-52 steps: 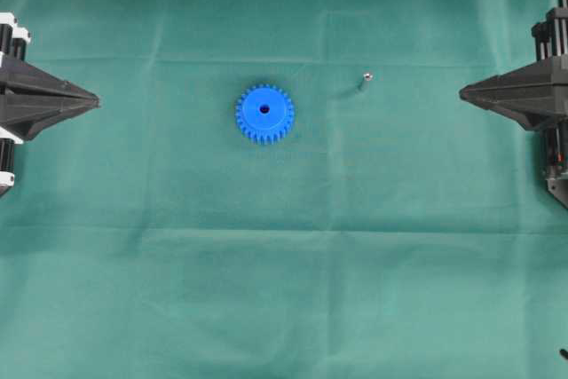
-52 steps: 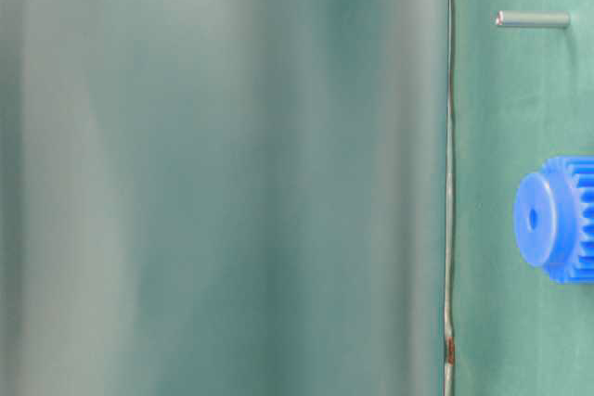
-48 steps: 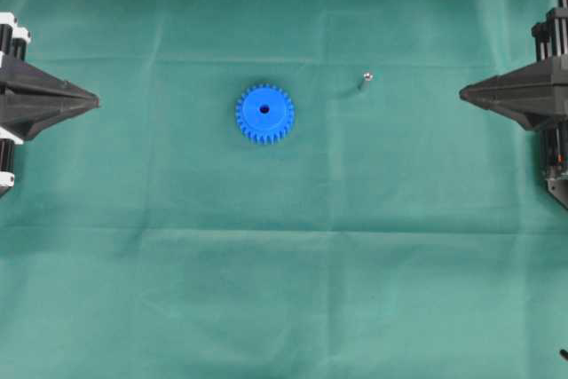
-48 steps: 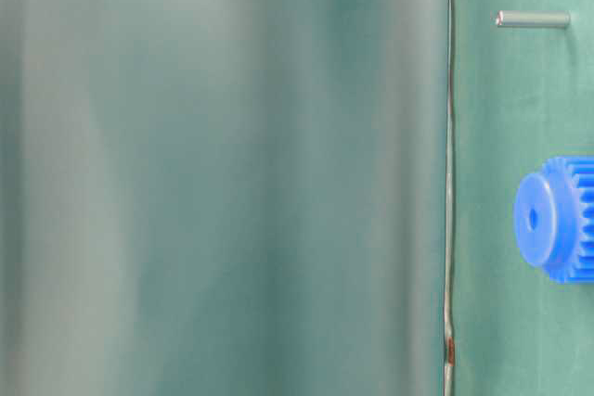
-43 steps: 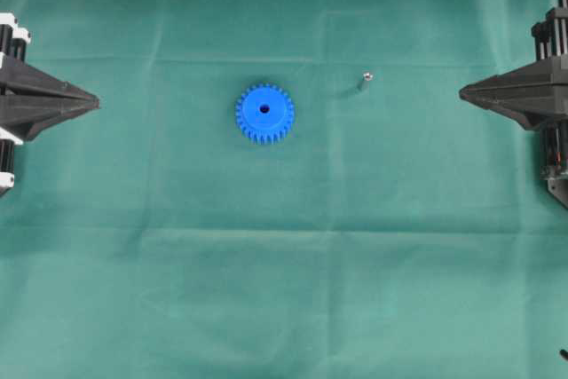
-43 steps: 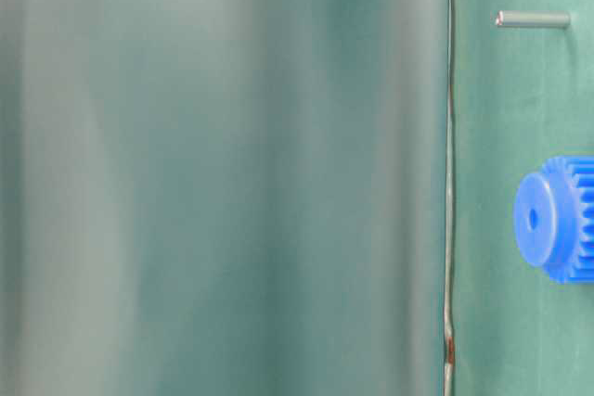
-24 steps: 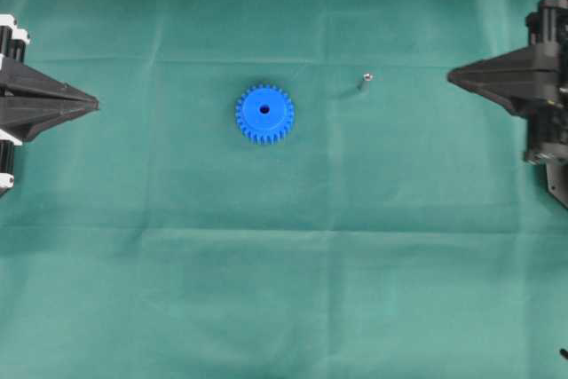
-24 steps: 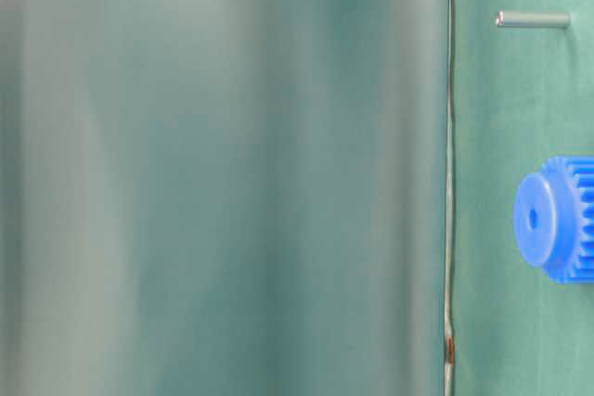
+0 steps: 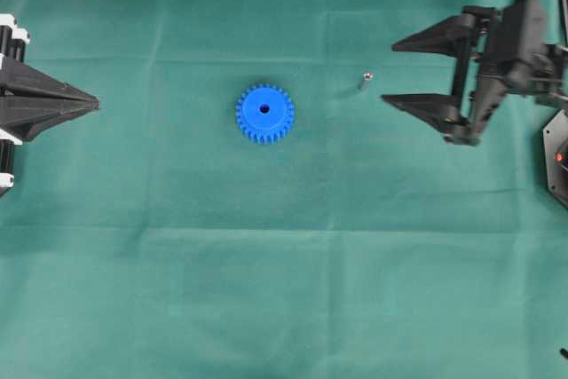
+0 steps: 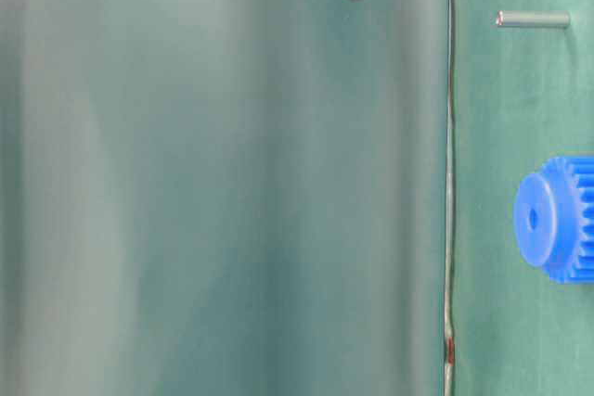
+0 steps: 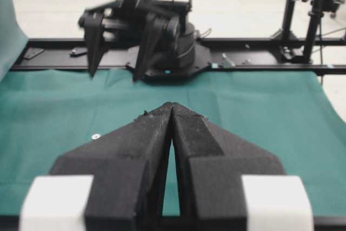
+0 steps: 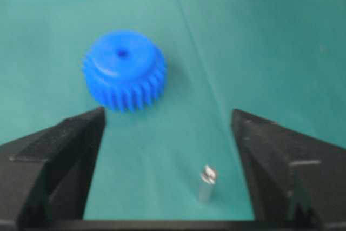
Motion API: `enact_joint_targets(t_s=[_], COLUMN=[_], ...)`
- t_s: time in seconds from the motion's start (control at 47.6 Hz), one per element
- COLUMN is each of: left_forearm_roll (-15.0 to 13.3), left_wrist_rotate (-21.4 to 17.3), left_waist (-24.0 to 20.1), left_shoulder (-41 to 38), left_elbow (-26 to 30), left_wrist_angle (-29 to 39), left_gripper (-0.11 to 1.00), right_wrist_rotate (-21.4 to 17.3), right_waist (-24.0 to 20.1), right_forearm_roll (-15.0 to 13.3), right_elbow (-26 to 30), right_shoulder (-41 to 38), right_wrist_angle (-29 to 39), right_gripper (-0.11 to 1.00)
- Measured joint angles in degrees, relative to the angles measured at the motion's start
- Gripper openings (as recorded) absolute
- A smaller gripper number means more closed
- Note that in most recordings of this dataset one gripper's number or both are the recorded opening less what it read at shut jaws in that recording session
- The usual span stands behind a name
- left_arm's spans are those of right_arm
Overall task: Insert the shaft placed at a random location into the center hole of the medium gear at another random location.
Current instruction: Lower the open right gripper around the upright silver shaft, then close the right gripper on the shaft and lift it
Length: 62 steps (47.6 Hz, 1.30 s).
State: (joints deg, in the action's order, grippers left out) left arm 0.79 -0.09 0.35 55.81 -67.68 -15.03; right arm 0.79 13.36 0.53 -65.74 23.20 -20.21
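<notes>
We start at our right gripper (image 9: 390,71), whose jaws stand spread wide and empty, pointing across the cloth toward the shaft (image 9: 364,82), which stands upright on its end just ahead of the fingertips and not yet between them; in the right wrist view the pin sits low between the two black fingers (image 12: 54,160), nearer the one on the right of that view. Our left gripper (image 9: 96,104) waits at the far edge with its jaws pressed together on nothing. Beyond the shaft, well apart from it, the medium gear (image 9: 264,114) lies flat on the green cloth (image 9: 284,290) with its center hole (image 9: 264,109) facing up. What worries us most is the pin itself: it is thin and balanced on a small end, so we judge that a finger brushing it on the way in could tip it over and send it rolling, and a pin lying flat on soft cloth would be far harder to pinch. If we close off centre, it may twist in the pads and sit crooked, which would spoil lining it up with a hole that looks scarcely wider than the pin. The gear is light and unclamped, so pushing down off axis could slide it. We can read no brand, label or writing anywhere.
</notes>
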Motion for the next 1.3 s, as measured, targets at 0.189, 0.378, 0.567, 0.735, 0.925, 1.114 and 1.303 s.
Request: enact_joint_targets(t_s=[0.189, 0.378, 0.567, 0.735, 0.925, 1.114, 1.303], left_forearm_roll=[0.1, 0.1, 0.1, 0.1, 0.1, 0.1, 0.1], left_wrist_rotate=[-0.1, -0.1, -0.2, -0.1, -0.2, -0.2, -0.2], left_waist=[0.0, 0.0, 0.0, 0.0, 0.0, 0.0, 0.0], left_shoulder=[-0.1, -0.2, -0.4, -0.4, -0.4, -0.4, -0.5], left_elbow=[0.0, 0.0, 0.0, 0.0, 0.0, 0.1, 0.0], left_wrist_angle=[0.0, 0.0, 0.1, 0.2, 0.2, 0.6, 0.7], left_gripper=[0.0, 0.0, 0.0, 0.0, 0.0, 0.0, 0.0], right_wrist_rotate=[0.0, -0.1, 0.0, 0.0, 0.0, 0.0, 0.0], right_waist=[2.6, 3.9, 4.4, 4.4, 4.5, 4.5, 4.5], right_forearm_roll=[0.0, 0.0, 0.1, 0.3, 0.3, 0.3, 0.1], right_elbow=[1.1, 1.3, 1.5, 1.6, 2.1, 2.2, 2.2], right_shoulder=[-9.1, -14.9, -19.0, -21.1, -22.1, -22.1, -22.1], right_wrist_angle=[-4.3, -7.8, -10.1, -11.3, -11.4, -11.4, -11.2], right_gripper=[0.88, 0.87, 0.87, 0.87, 0.83, 0.4, 0.13])
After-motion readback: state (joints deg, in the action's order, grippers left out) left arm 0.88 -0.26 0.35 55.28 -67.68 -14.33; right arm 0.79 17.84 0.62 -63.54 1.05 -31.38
